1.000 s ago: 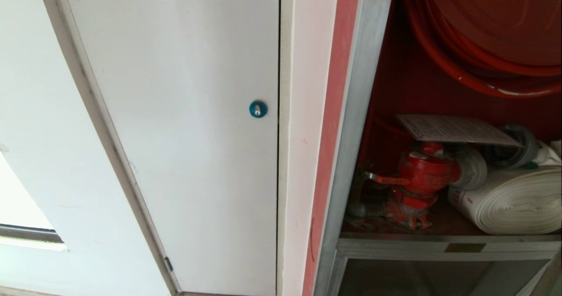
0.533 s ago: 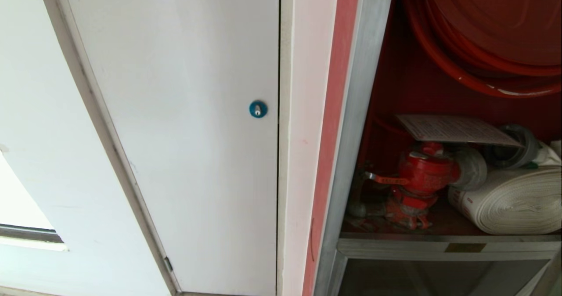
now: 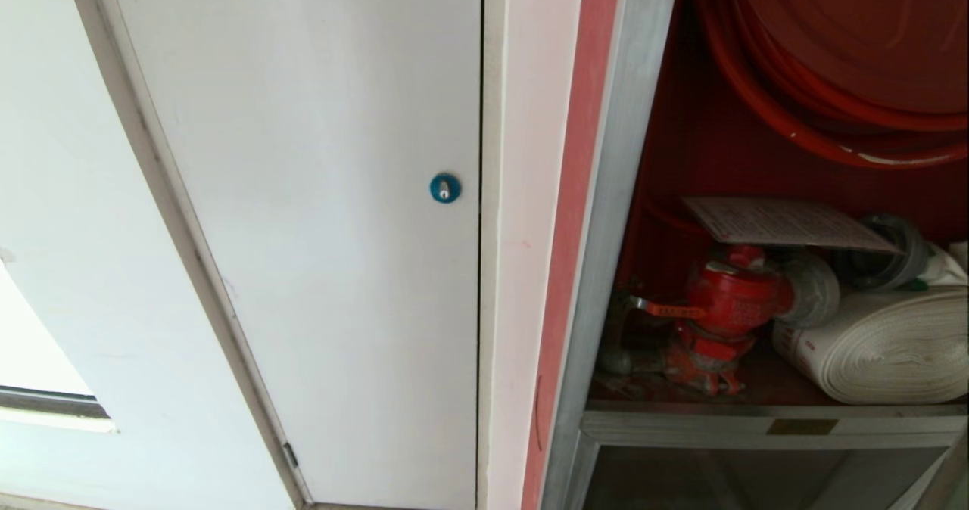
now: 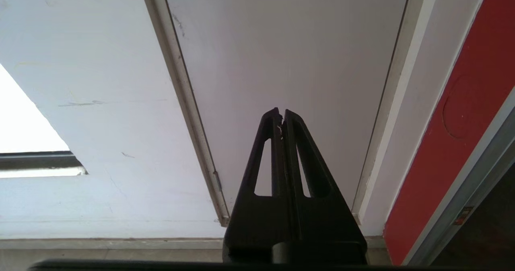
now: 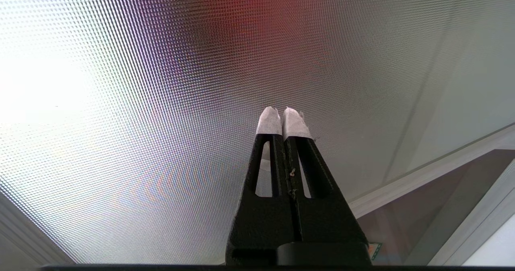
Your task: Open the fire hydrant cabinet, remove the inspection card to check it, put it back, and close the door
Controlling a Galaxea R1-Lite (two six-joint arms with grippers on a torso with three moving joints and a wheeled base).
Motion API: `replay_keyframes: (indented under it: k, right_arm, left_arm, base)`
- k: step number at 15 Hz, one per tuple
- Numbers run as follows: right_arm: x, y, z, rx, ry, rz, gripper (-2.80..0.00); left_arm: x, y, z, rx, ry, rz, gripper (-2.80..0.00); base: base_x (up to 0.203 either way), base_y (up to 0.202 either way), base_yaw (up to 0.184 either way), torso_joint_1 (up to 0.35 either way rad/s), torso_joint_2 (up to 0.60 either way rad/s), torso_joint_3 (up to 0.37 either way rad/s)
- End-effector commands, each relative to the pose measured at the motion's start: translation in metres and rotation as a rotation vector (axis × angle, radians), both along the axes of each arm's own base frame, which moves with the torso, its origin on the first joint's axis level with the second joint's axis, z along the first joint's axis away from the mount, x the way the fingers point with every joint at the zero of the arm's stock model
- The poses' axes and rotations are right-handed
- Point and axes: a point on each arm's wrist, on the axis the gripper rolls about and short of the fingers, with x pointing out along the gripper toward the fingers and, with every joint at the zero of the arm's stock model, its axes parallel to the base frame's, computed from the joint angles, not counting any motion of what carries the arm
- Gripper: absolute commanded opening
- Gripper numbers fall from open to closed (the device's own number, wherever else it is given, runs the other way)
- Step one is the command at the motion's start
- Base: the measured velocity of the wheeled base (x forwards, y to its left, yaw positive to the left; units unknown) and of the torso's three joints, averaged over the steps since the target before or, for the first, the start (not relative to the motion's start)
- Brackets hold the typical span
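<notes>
The fire hydrant cabinet [image 3: 606,268] stands open at the right of the head view, with a silver frame and a red inside. The inspection card [image 3: 787,224], a thin printed sheet, lies flat on top of the red valve [image 3: 730,298]. Neither arm shows in the head view. My left gripper [image 4: 281,112] is shut and empty, facing a plain white panel [image 4: 289,62]. My right gripper [image 5: 283,111], with white-taped tips, is shut and empty in front of a dotted pane [image 5: 161,102]. Dark glass with a green-bordered sticker corner [image 5: 374,249] past a pale frame bar looks like the door.
A red hose reel [image 3: 833,56] hangs above the valve and a white rolled hose [image 3: 886,347] lies beside it. Left of the cabinet are a red strip [image 3: 575,192] and a white panel [image 3: 318,192] with a blue round lock [image 3: 445,188]. A dark lower panel [image 3: 757,480] sits under the shelf.
</notes>
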Motion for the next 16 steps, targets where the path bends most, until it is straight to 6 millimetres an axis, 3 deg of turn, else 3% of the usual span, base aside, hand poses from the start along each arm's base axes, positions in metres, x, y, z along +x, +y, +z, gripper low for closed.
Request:
replay_keyframes:
  k: [1, 5, 16]
  right_arm:
    - [0.0004, 0.0, -0.0008, 0.0, 0.004, 0.001, -2.8]
    - [0.0003, 0.0, -0.0008, 0.0, 0.004, 0.001, -2.8]
    - [0.0003, 0.0, -0.0008, 0.0, 0.004, 0.001, -2.8]
  left_arm:
    - [0.0011, 0.0, -0.0033, 0.001, 0.014, 0.0, -2.8]
    - [0.0012, 0.0, -0.0033, 0.001, 0.015, 0.0, -2.8]
    - [0.0011, 0.0, -0.003, -0.004, 0.011, 0.0, -2.8]
  base:
    - [0.0, 0.0, 0.0, 0.0, 0.0, 0.0]
    - [-0.023, 0.0, 0.001, 0.003, 0.0, 0.001]
    - [-0.195, 0.0, 0.001, 0.001, 0.0, 0.0]
